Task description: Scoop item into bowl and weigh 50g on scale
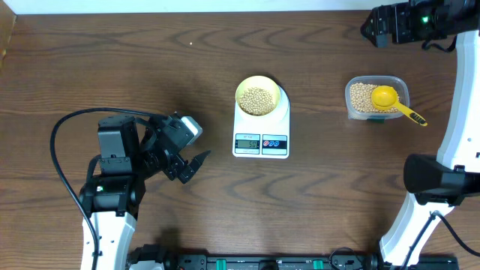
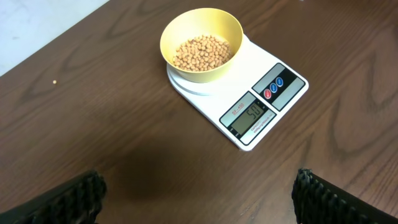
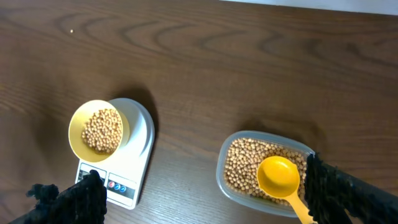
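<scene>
The place looked like a robotics lab bench, not a home kitchen. A plain dark wood-grain desk [image 1: 112, 60] carried a white digital scale [image 1: 261, 133] near its middle. Left of the scale stood a black-and-white robot arm [image 1: 112, 184] with a looped black cable [image 1: 58, 146]. Right of the scale rose a second arm [image 1: 450, 161], a green light [image 1: 425, 19] glowing on its black upper part. In front of the scale, along the desk's edge, ran a black rail with green fittings [image 1: 270, 263]. Behind the scale, a pale strip [image 1: 187, 4] bordered the desk.
</scene>
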`<state>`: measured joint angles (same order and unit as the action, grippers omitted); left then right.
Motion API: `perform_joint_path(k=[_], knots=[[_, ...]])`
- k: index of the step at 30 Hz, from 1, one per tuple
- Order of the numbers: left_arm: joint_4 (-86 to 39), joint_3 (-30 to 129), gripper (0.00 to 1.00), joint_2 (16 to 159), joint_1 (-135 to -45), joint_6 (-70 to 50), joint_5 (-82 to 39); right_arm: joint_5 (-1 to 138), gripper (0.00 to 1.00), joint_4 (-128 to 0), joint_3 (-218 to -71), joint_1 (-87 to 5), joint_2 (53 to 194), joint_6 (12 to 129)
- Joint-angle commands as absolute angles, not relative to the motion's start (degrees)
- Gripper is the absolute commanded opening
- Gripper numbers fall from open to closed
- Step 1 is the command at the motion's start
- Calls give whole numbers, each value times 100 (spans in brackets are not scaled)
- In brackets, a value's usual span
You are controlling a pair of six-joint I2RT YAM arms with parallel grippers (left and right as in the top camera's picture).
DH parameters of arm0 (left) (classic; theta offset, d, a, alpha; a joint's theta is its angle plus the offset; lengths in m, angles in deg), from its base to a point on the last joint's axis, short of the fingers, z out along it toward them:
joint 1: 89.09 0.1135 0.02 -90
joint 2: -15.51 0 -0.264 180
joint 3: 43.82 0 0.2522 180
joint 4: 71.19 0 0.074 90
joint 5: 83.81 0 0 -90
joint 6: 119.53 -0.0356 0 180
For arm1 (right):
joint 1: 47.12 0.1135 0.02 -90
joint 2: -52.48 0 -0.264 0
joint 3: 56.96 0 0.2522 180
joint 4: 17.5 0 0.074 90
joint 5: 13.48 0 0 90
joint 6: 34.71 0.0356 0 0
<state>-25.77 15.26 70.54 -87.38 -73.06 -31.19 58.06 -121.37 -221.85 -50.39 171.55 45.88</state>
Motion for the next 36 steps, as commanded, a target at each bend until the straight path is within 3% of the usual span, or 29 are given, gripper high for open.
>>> perform_joint_path(k=[1, 15, 26, 36], knots=[[-2580, 1515, 98, 7060, -8751, -7323, -3196, 5817, 99, -12139, -22270, -5012, 17008, 4712], [-2580, 1515, 98, 7060, -8751, -7326, -3196, 5703, 99, -12625, -22270, -4953, 16820, 4710], [-2580, 1515, 98, 7060, -8751, -7326, -3196, 6593, 99, -12734, -22270, -4953, 16055, 4913], [-2580, 1515, 98, 7060, -8751, -7323, -3196, 6652, 99, -12321, -22229, -4940, 15981, 4113]])
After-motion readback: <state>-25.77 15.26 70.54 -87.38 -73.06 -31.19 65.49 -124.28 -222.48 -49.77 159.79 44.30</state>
